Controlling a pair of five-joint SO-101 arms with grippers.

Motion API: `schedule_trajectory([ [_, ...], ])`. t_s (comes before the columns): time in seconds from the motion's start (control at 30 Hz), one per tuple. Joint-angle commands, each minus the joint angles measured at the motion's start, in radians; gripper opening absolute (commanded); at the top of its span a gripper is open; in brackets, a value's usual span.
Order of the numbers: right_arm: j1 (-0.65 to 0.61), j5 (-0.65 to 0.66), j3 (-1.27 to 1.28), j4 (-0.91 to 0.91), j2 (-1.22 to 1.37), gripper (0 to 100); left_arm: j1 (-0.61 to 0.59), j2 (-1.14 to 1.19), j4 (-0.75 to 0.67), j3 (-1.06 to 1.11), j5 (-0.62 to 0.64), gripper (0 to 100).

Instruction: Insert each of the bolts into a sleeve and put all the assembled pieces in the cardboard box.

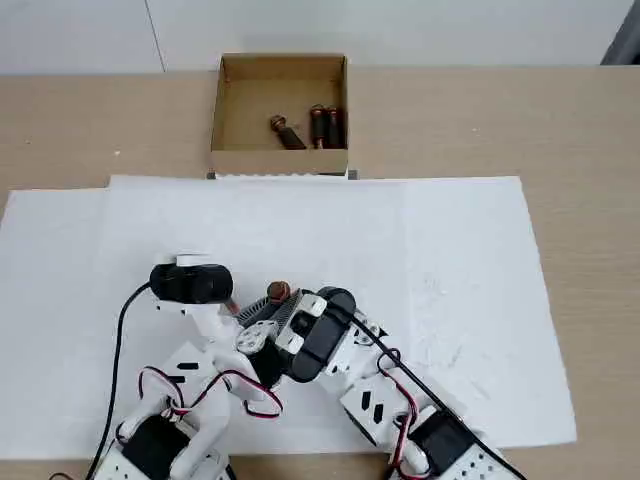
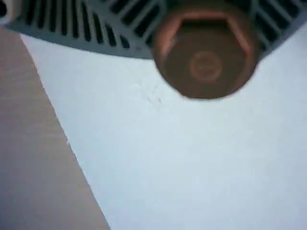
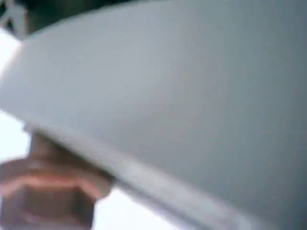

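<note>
A copper hex-head bolt (image 1: 278, 291) is held up over the white sheet near the table's front, where the two arms meet. My right gripper (image 1: 288, 308) is shut on it. In the right wrist view the bolt (image 3: 45, 191) shows from the side, its shank hidden behind a grey finger (image 3: 192, 96). The left wrist view looks straight at the bolt's head (image 2: 206, 52), against the right gripper's ribbed grey finger (image 2: 86, 24). My left gripper (image 1: 255, 335) sits right beside it. The cardboard box (image 1: 228, 105) stands at the back with assembled pieces (image 1: 318, 127) inside.
A large white paper sheet (image 1: 450, 260) covers the middle of the wooden table (image 1: 580, 120). Both arms' bases and cables crowd the front edge. Bare wood (image 2: 33, 143) borders the sheet in the left wrist view.
</note>
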Motion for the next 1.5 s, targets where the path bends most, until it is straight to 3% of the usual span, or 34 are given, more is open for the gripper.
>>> schedule_trajectory([
  [0.0,-0.001,0.012,-0.034,-0.045,-0.016,0.2,0.068,-0.002,0.051,0.010,-0.025,1],
  [0.3,-0.001,0.012,-0.029,-0.045,-0.016,0.2,-0.040,-0.002,0.023,0.015,-0.181,25],
  [0.6,-0.001,0.012,-0.026,-0.038,-0.016,0.2,-0.172,-0.002,0.026,-0.016,-0.287,25],
  [0.87,-0.001,0.012,0.006,-0.044,-0.016,0.2,-0.193,-0.002,0.029,-0.131,-0.288,25],
  [1.07,-0.001,0.012,0.009,-0.044,-0.016,0.2,-0.199,-0.002,0.029,-0.197,-0.288,23],
  [1.23,0.058,0.012,0.006,-0.038,-0.016,0.2,-0.325,-0.002,0.025,-0.196,-0.292,1],
  [1.37,0.125,0.012,-0.014,-0.035,-0.016,0.2,-0.425,0.000,0.025,-0.180,-0.301,1],
  [1.47,0.176,0.008,-0.040,0.047,-0.016,0.2,-0.440,0.000,0.023,-0.136,-0.400,1],
])
